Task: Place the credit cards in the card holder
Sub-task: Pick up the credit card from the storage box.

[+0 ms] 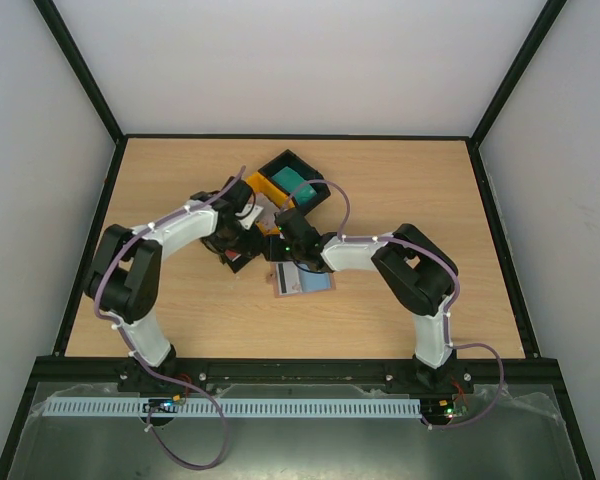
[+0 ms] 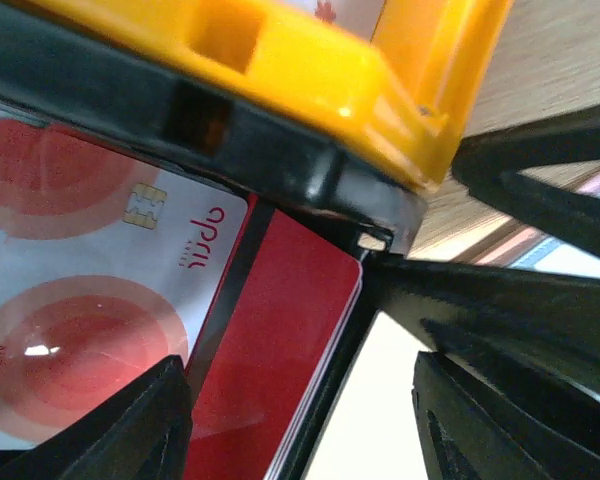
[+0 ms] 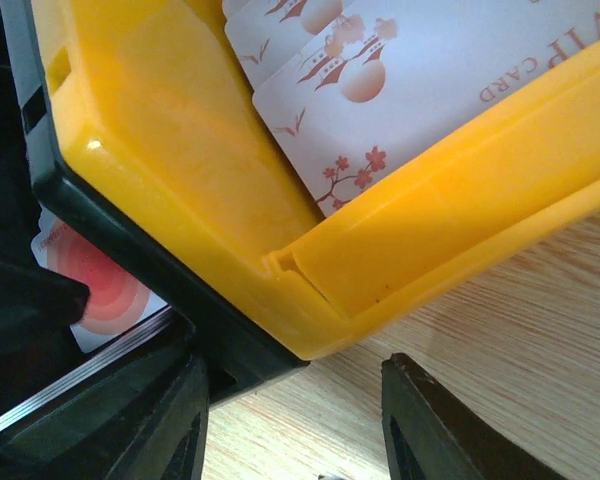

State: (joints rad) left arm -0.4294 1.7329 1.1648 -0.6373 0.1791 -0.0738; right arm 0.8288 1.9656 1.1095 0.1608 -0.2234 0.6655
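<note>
Tabletop (image 1: 180, 320): cards (image 3: 430, 60) in yellow tray (image 3: 180, 130)

The left arm (image 1: 170, 228) and right arm (image 1: 360, 252) are crowding the middle beside the yellow tray (image 1: 263, 187), black tray (image 1: 280, 160) and card holder (image 1: 302, 281); the table (image 1: 180, 315) is lying open left, right and near.

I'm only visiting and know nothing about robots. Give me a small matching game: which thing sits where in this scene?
Things:
1. teal cards
2. blossom-print cards
3. card holder

Places:
a. lying open on the table
b. in the yellow tray
c. in the black tray

Pairs: 1-c, 2-b, 3-a
</note>
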